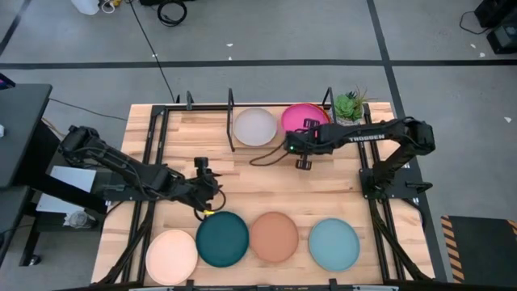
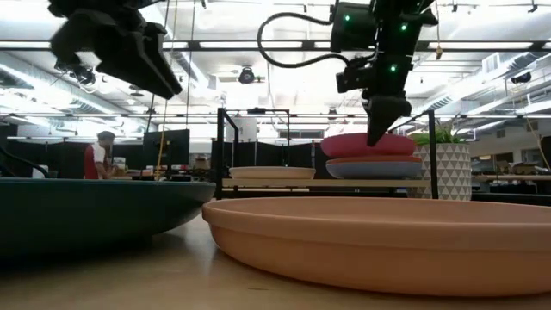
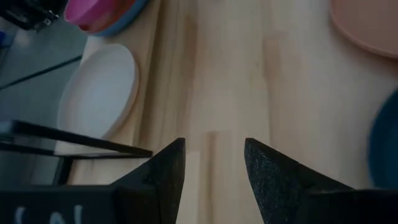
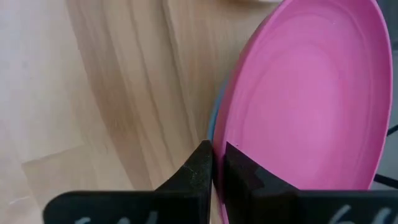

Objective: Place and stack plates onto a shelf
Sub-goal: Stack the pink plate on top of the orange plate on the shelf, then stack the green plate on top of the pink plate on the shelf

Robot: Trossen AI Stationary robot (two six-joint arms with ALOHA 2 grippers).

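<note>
The pink plate (image 1: 307, 117) lies on top of a stack in the right-hand part of the black wire shelf (image 1: 231, 105) at the far edge of the table (image 1: 266, 186). In the low view it sits on an orange plate (image 2: 372, 159), which sits on a blue plate (image 2: 372, 170). It tips a little, its near edge raised. The right gripper (image 1: 302, 162) hangs at that near edge, with its fingers (image 4: 200, 168) almost pressed together and only a thin slit between them. In the right wrist view the fingertips are at the pink rim, and they pinch it.

To the left, a grey-white plate (image 1: 255, 126) lies flat and alone, with no upright post between it and the stack. A small green plant (image 1: 349, 105) in a patterned white pot stands just beside the stack at the right end of the shelf.

Four more plates lie flat in a row along the near edge of the table: cream (image 1: 172, 256), dark teal (image 1: 223, 239), tan-brown (image 1: 275, 237) and light aqua (image 1: 334, 244). They are well apart from the shelf, with bare wood between.

The left gripper (image 1: 208, 202) hovers above the table near the far rim of the dark teal plate. Its fingers (image 3: 277, 177) are spread and hold nothing.

A person (image 2: 96, 157) in a red top is in the room beyond the table.
</note>
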